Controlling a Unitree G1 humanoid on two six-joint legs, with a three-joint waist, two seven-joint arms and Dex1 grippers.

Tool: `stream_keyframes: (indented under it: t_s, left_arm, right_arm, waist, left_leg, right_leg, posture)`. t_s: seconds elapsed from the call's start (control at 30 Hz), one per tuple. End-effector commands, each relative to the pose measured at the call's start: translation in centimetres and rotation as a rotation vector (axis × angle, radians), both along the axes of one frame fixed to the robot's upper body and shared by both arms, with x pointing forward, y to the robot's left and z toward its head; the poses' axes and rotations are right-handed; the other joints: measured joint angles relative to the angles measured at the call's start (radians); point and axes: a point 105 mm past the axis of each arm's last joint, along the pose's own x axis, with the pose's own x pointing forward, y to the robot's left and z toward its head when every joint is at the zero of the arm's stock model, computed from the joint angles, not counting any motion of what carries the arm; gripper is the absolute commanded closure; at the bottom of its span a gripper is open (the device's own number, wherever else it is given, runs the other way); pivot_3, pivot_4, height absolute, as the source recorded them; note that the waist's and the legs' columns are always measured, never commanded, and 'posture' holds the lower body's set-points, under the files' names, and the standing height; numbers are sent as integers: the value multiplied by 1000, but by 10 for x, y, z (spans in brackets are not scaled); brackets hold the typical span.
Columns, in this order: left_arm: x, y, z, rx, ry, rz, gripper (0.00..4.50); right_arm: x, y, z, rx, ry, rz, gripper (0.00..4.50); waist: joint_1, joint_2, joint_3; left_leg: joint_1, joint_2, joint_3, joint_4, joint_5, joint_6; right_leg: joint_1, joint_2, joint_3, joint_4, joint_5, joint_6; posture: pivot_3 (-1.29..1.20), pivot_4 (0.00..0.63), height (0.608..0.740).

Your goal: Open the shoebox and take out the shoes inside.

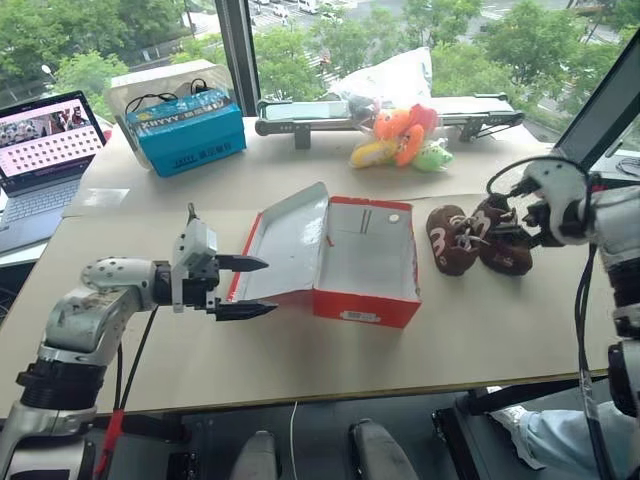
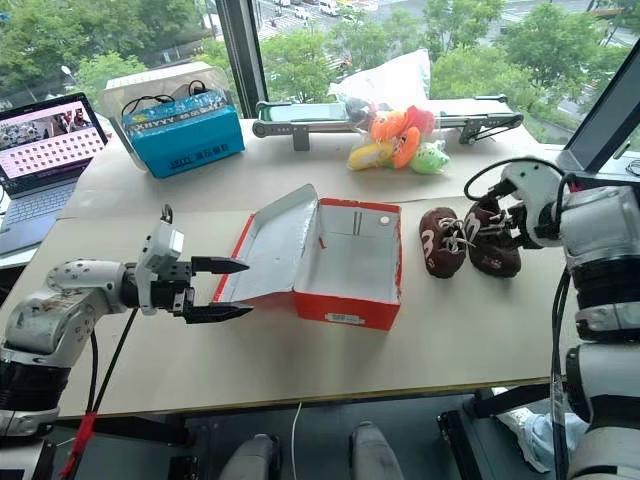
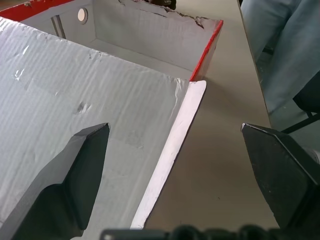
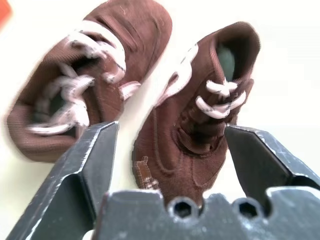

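The red shoebox [image 1: 345, 262] lies open and empty, pale grey inside. Two brown shoes [image 1: 478, 238] sit beside it. Both grippers, left [image 1: 243, 287] and right [image 4: 170, 145], gape, holding nothing.

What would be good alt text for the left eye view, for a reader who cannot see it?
An open red shoebox lies empty on a tan table, with two brown shoes standing beside it. The right hand hovers open by the shoes; the left hand is open at the lid's edge.

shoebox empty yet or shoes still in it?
Empty. The shoebox stands open with its pale floor bare; both shoes sit on the table beside it.
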Motion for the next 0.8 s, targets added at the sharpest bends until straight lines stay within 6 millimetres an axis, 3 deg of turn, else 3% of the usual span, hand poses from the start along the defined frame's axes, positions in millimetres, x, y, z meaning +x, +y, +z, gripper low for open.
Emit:
stream_keyframes:
  t_s: [0.03,0.23,0.37,0.5,0.6,0.8]
  left_arm:
    - [11,14,18,-105,-73,169,0]
    - [45,61,14,-159,-196,670,0]
    - [42,95,0,-222,-192,933,0]
    - [45,133,-20,-202,-201,1180,0]
    - [47,143,-31,-233,-190,1269,0]
    - [50,139,-45,-294,-167,1327,0]
  right_arm:
    - [-27,17,34,93,-105,11,461]
    - [-45,19,20,240,-342,-184,461]
    - [-66,43,3,354,-469,-220,461]
    - [-79,38,-23,362,-469,-270,461]
    - [-82,41,-37,386,-458,-263,461]
    - [-80,34,-66,284,-469,-317,461]
  waist:
    - [1,0,0]
    - [11,-5,-3]
    - [15,-5,-3]
    - [33,-7,-4]
    - [37,-7,-5]
    - [31,-8,-5]
  left_leg:
    - [0,0,0,0,0,0]
    - [3,0,-2,3,0,0]
    - [8,0,-2,2,0,0]
    - [11,0,-2,3,0,0]
    - [14,0,-2,3,0,0]
    - [19,0,-2,3,0,0]
  right_leg:
    - [0,0,0,0,0,0]
    - [6,0,-1,-1,0,1]
    - [12,0,-1,-2,0,2]
    - [15,0,-2,-2,0,2]
    - [19,-1,-2,-3,-1,4]
    - [23,0,-2,-3,-3,7]
  posture:
    - [0,150,706]
    - [0,150,706]
    - [0,150,706]
    - [0,150,706]
    - [0,150,706]
    - [0,150,706]
